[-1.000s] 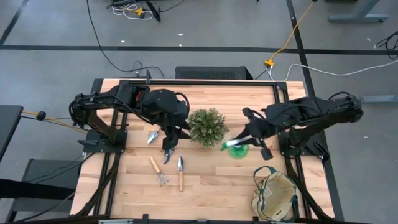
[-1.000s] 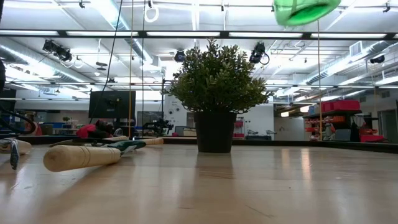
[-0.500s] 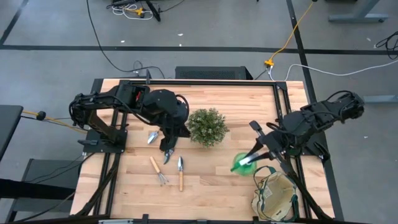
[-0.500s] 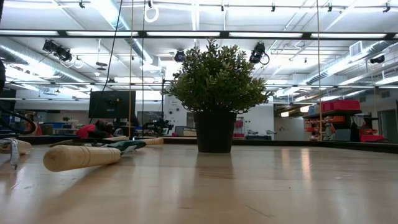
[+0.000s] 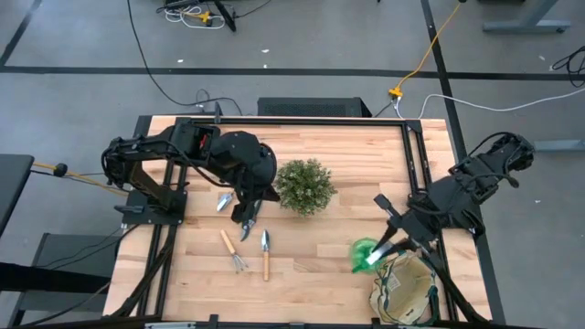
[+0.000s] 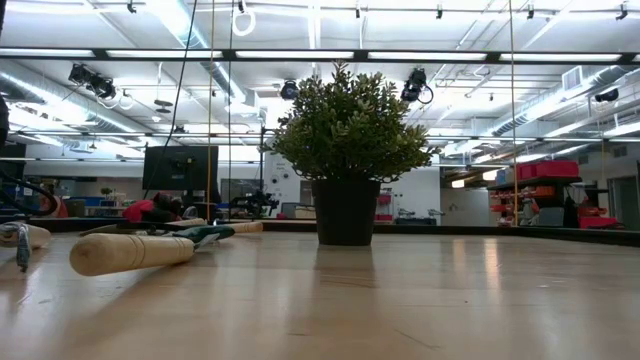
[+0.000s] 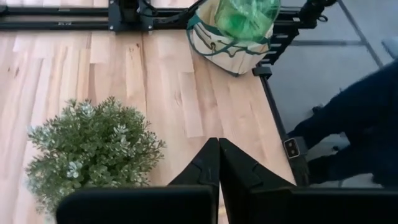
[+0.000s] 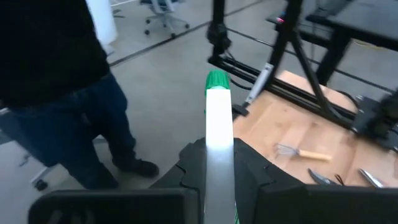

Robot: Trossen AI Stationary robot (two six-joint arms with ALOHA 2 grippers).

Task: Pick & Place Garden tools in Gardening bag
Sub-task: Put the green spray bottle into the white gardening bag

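A: Where is the right gripper (image 5: 382,252) at this moment?

B: Near the worktop's (image 5: 320,265) front right corner, clamped on the white part (image 8: 218,143) of the green round item (image 5: 366,255), which hangs just beside the gardening bag's (image 5: 405,288) rim, on the side toward the plant. In the left wrist view the green item (image 7: 244,17) overlaps the bag's (image 7: 211,43) open mouth.

A: And the bag itself?

B: It sits in that front right corner, close to the worktop's right and front edges, with the arm's dark frame rails right alongside.

A: The left gripper (image 5: 247,213)?

B: Fingers (image 7: 214,168) pressed together with nothing between them. It hangs left of the bushy plant (image 5: 304,185), high above the pruning shears (image 5: 247,226), which lie on the wood.

A: What else lies around it?

B: A small trowel (image 5: 222,200) just to its left, and nearer the front edge a wooden-handled rake (image 5: 232,250) and a second trowel (image 5: 265,253), side by side but apart. From the low view a wooden handle (image 6: 130,250) lies across the left foreground.

A: Open room?

B: The broad strip of bare wood between the plant and the bag, and the strip along the worktop's back edge behind the plant. A person (image 8: 68,93) in dark clothes stands on the floor past the front edge.
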